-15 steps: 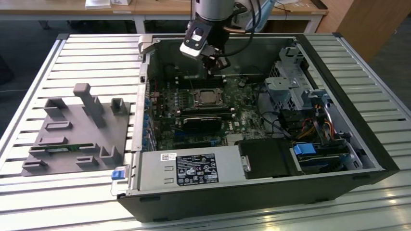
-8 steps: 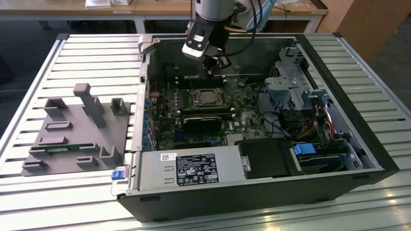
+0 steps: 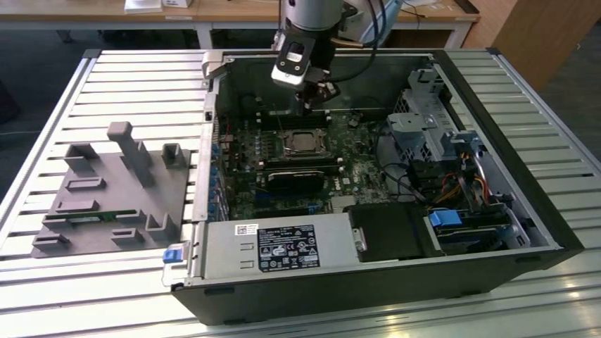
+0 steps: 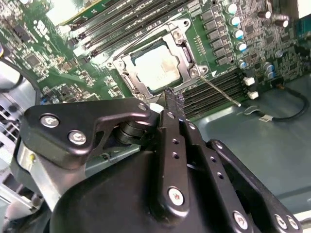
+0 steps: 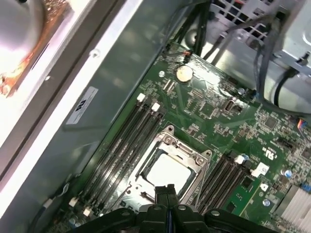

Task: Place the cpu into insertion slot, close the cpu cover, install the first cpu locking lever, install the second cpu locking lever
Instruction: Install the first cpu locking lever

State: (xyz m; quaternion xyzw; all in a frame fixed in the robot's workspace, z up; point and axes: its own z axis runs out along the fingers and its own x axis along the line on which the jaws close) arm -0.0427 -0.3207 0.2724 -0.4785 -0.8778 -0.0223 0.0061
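The cpu point(image 4: 156, 72) point(image 5: 167, 173) lies flat in the insertion slot point(image 3: 302, 141), its silvery top showing through the square cut-out. The cpu cover point(image 4: 181, 44) point(image 5: 171, 141) rests down around it as a silver frame. A thin metal locking lever point(image 4: 221, 91) sticks out from one socket corner over the memory slots. My gripper point(image 3: 314, 97) point(image 4: 174, 98) point(image 5: 165, 189) hangs just above the socket's edge, fingers pressed together and shut with nothing between them.
The open computer case point(image 3: 526, 211) lies on a slatted table. Black memory slots point(image 5: 129, 133) flank the socket. A black heatsink point(image 3: 291, 180), the power supply point(image 3: 281, 248) and drive cages point(image 3: 437, 134) crowd the inside. A grey fixture plate point(image 3: 112, 193) sits at the exterior view's left.
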